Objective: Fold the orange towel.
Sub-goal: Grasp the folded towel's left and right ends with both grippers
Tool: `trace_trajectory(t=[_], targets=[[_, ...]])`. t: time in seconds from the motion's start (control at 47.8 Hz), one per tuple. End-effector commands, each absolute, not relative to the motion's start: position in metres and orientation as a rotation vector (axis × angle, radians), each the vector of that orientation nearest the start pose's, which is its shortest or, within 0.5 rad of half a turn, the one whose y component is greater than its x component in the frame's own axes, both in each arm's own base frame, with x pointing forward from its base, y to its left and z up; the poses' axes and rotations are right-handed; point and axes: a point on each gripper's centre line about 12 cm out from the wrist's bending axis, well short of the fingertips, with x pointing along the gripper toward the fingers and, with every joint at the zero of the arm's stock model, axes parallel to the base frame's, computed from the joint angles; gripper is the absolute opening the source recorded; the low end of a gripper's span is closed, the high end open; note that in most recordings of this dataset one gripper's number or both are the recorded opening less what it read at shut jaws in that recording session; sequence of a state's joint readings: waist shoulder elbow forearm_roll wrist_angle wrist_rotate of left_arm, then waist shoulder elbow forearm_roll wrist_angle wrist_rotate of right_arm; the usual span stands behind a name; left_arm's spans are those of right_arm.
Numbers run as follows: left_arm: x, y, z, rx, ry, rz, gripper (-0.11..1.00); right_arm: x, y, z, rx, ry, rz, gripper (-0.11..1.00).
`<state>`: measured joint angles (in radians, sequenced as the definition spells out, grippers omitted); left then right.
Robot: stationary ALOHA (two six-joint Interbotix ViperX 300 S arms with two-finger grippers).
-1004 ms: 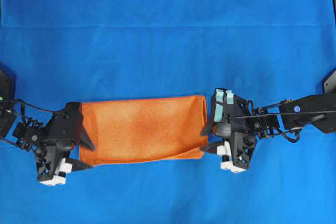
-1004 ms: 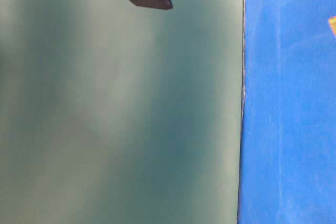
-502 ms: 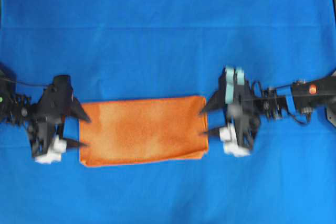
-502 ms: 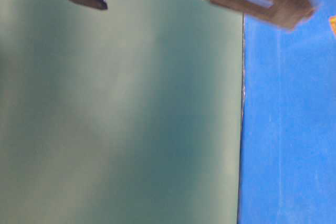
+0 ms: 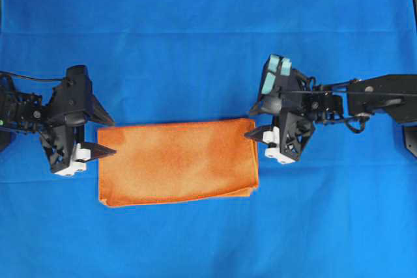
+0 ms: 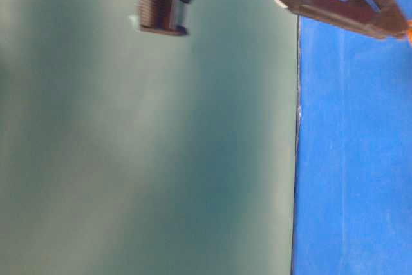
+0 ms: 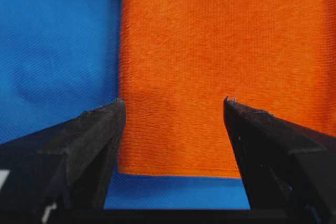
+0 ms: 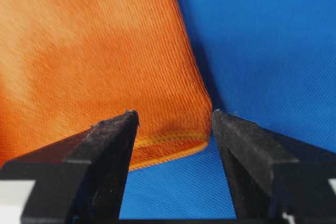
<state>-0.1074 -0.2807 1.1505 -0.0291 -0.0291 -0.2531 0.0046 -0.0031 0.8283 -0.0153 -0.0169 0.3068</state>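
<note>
The orange towel lies folded into a flat rectangle on the blue cloth, long side running left to right. My left gripper is open at its far left corner. In the left wrist view the towel has its corner and short hem between the spread fingers of the left gripper, which grip nothing. My right gripper is open at the far right corner. The right wrist view has the doubled corner of the towel in front of the empty right gripper.
A blue cloth covers the whole table. The table-level view shows mostly a green wall, the blue cloth's edge, and blurred arm parts along the top.
Both grippers moved from the towel's near side toward its far corners, staying open. The towel's upper layer has settled flat.
</note>
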Motion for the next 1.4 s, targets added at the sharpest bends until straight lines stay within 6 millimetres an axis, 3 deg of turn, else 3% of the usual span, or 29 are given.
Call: trace_trajectory(t=[0.0, 0.125, 0.272, 0.544, 0.648, 0.794, 0.92, 1.192, 1.38], targets=[[0.246, -0.024, 0.106, -0.220, 0.852, 0.028, 0.67, 0.351, 0.001, 0.120, 0.285, 0.789, -0.117, 0.62], [0.243, -0.023, 0.090, -0.218, 0.893, 0.037, 0.66, 0.351, 0.001, 0.107, 0.295, 0.825, -0.128, 0.62], [0.244, -0.023, 0.088, -0.217, 0.894, 0.038, 0.61, 0.350, 0.001, 0.104, 0.298, 0.826, -0.129, 0.61], [0.242, -0.023, 0.087, -0.219, 0.890, 0.038, 0.39, 0.353, -0.002, 0.107, 0.297, 0.790, -0.130, 0.58], [0.240, -0.023, 0.087, -0.218, 0.897, 0.039, 0.32, 0.353, -0.003, 0.107, 0.287, 0.786, -0.127, 0.43], [0.240, -0.023, 0.087, -0.215, 0.899, 0.038, 0.15, 0.351, -0.004, 0.105, 0.283, 0.797, -0.128, 0.03], [0.241, -0.021, 0.087, -0.217, 0.897, 0.043, 0.02, 0.350, -0.004, 0.105, 0.284, 0.796, -0.128, 0.03], [0.244, -0.022, 0.094, -0.217, 0.891, 0.040, 0.02, 0.351, -0.004, 0.107, 0.298, 0.791, -0.134, 0.03], [0.246, -0.023, 0.118, -0.224, 0.891, 0.040, 0.02, 0.348, -0.004, 0.129, 0.303, 0.777, -0.135, 0.03]])
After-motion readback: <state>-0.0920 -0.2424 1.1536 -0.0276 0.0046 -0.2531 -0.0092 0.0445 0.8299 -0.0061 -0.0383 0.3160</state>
